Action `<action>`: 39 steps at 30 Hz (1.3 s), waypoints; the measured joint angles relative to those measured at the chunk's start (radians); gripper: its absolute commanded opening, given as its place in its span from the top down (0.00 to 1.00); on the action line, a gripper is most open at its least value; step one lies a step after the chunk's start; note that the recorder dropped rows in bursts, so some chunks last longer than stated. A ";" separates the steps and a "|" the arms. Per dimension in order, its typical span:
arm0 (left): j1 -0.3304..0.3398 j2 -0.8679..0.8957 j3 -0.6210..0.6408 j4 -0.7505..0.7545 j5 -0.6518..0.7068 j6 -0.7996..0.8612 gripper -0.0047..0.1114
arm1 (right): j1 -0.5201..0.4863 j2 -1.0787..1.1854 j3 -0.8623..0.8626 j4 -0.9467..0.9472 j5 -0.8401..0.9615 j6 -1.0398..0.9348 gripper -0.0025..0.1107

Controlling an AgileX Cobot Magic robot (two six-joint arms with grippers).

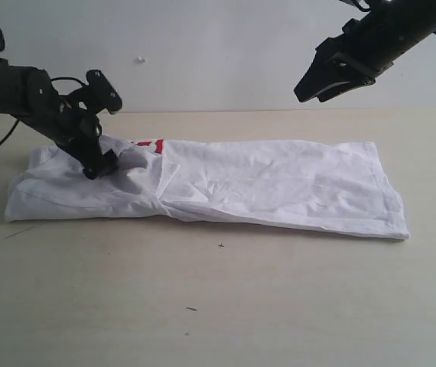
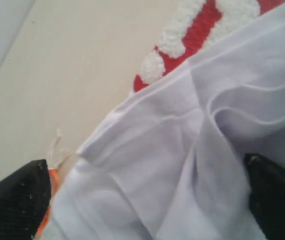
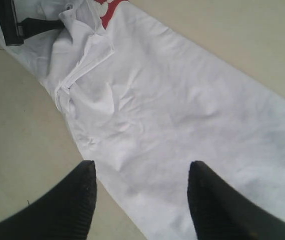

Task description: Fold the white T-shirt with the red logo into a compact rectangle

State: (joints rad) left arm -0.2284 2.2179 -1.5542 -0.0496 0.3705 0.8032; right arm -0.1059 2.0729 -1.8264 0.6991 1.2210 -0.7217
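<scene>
The white T-shirt (image 1: pixel 264 187) lies folded into a long strip across the table. A bit of the red logo (image 1: pixel 148 144) peeks out at its far edge. My left gripper (image 1: pixel 102 164) is down on the shirt's left part, just left of the logo. In the left wrist view it (image 2: pixel 145 200) stands open with bunched white cloth (image 2: pixel 182 150) between its wide-apart fingers (image 2: pixel 17 200), the red logo (image 2: pixel 197 35) beyond and an orange neck tag (image 2: pixel 52 185) by one finger. My right gripper (image 1: pixel 313 88) hangs open high above the shirt's right half, and it (image 3: pixel 140 170) holds nothing.
The beige table (image 1: pixel 218 306) runs wide in front of the shirt, with a few small dark specks (image 1: pixel 220 245). A plain wall (image 1: pixel 218 53) stands close behind. The right wrist view shows the left gripper (image 3: pixel 17 25) at the shirt's far end.
</scene>
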 measured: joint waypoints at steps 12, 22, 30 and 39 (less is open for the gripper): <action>0.088 -0.129 -0.002 -0.007 0.047 -0.018 0.06 | 0.000 0.000 0.000 0.000 0.000 0.004 0.50; 0.147 -0.157 -0.002 -0.093 0.102 -0.044 0.06 | 0.000 0.000 0.000 0.008 0.000 0.008 0.50; 0.129 -0.149 -0.029 -0.371 0.104 0.042 0.06 | 0.000 0.000 0.000 0.016 0.000 0.008 0.40; 0.364 -0.121 -0.035 -0.535 0.394 -0.072 0.06 | 0.000 0.000 0.000 0.016 0.000 0.008 0.40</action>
State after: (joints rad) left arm 0.1358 2.0967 -1.5895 -0.5848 0.7649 0.7312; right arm -0.1059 2.0729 -1.8264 0.7153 1.2210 -0.7141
